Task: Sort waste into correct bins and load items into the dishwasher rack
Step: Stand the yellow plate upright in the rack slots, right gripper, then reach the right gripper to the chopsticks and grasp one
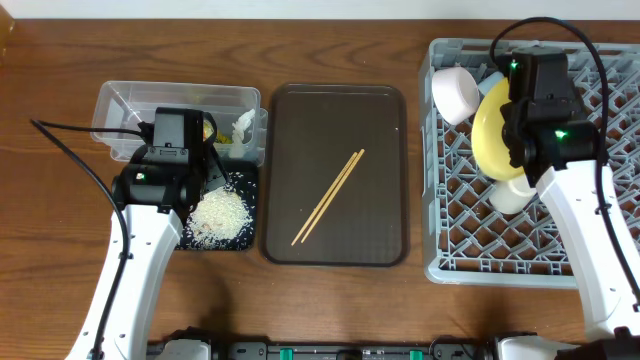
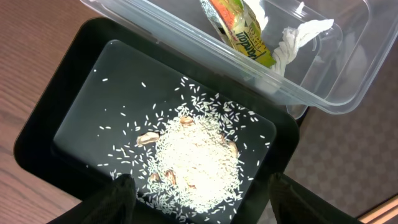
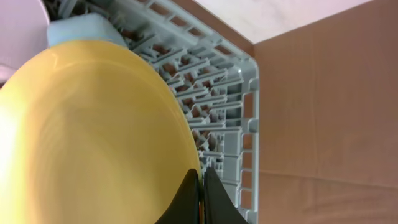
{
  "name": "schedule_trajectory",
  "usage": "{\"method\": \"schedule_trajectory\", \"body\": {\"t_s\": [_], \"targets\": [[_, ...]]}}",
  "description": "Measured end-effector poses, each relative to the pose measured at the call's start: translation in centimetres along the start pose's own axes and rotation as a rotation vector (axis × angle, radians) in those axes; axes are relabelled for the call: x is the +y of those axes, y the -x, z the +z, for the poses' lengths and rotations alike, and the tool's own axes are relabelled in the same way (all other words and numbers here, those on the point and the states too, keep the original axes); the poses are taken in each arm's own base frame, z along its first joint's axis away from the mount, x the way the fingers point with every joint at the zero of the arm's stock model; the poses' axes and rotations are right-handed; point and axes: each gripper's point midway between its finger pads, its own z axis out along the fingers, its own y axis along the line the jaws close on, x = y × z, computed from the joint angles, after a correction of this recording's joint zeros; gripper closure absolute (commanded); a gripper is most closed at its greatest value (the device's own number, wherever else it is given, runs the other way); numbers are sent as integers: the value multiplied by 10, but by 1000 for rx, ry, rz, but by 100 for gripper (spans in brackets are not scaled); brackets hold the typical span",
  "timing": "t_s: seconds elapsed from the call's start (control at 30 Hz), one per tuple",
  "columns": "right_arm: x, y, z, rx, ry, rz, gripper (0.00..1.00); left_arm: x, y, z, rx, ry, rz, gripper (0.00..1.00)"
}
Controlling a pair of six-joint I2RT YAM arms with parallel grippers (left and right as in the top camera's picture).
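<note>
My left gripper is open and empty, hovering over the shallow black tray, which holds a heap of white rice. Behind it, the clear tub holds the green-and-orange wrapper and crumpled tissue. My right gripper is shut on the rim of the yellow plate, held on edge inside the grey rack. The white bowl, blue bowl and pale cup sit in the rack. The chopsticks lie on the brown serving tray.
The brown serving tray lies between the black tray and the rack. The clear tub touches the black tray's far edge. A few brownish bits lie in the rice. Wooden table surrounds everything.
</note>
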Motion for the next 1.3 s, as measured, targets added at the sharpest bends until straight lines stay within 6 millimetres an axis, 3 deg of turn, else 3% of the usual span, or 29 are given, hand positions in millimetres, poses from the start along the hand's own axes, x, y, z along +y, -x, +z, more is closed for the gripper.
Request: {"method": "schedule_trajectory", "body": {"t_s": [0.3,0.5,0.67,0.83,0.9,1.0,1.13,1.3], "targets": [[36,-6,24,60,88,33,97,0,0,0,0,0,0,29],[50,2,23,30,160,116,46,0,0,0,0,0,0,29],[52,8,22,8,179,174,29,0,0,0,0,0,0,29],[50,27,3,-92,253,250,32,0,0,0,0,0,0,29],[48,41,-16,-168,301,296,34,0,0,0,0,0,0,29],[61,64,-52,-282,440,350,37,0,0,0,0,0,0,29],[101,80,-83,-322,639,371,39,0,0,0,0,0,0,29],[176,84,-100,-250,826,324,42,0,0,0,0,0,0,29]]}}
